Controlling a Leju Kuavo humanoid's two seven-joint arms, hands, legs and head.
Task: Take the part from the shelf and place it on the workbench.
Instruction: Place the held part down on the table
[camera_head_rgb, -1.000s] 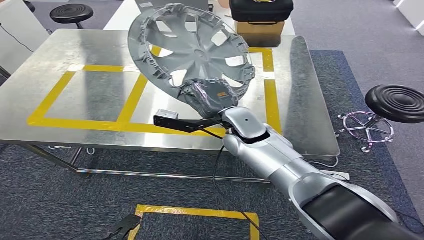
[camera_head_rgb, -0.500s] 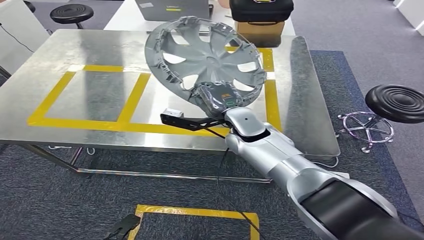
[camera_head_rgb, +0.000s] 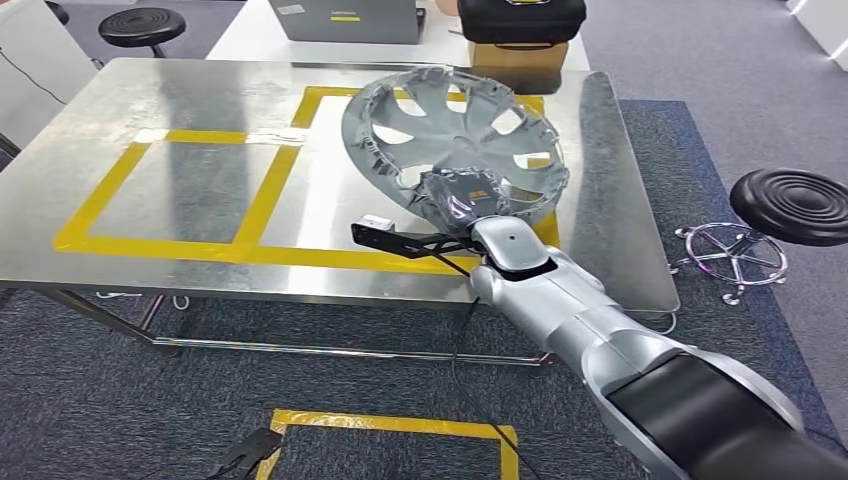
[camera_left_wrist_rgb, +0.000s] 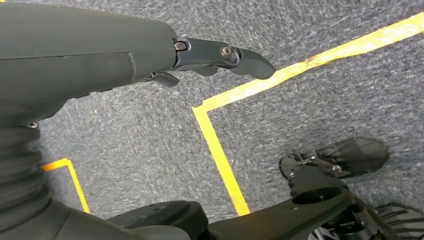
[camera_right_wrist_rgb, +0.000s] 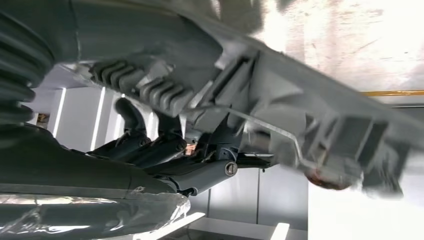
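Matt grey moulded plastic on the wheel cover (camera_head_rgb: 455, 135), ribbed and clipped along the rim, dull on the spokes. Brushed steel on the table (camera_head_rgb: 180, 190), smooth and faintly reflective, streaked with light, crossed by glossy yellow tape (camera_head_rgb: 265, 195). Crinkled, shiny clear film over the right hand (camera_head_rgb: 462, 200); satin silver shell on the right arm (camera_head_rgb: 560, 310), turning to matt black further back. Smooth dark plastic on the left hand (camera_left_wrist_rgb: 220, 55), above rough, speckled grey carpet (camera_left_wrist_rgb: 310, 100) marked with worn yellow tape. Glossy black seat and chromed base on the stool (camera_head_rgb: 790, 205). Plain brown cardboard on the box (camera_head_rgb: 520, 55) under a matt black case (camera_head_rgb: 520, 18).
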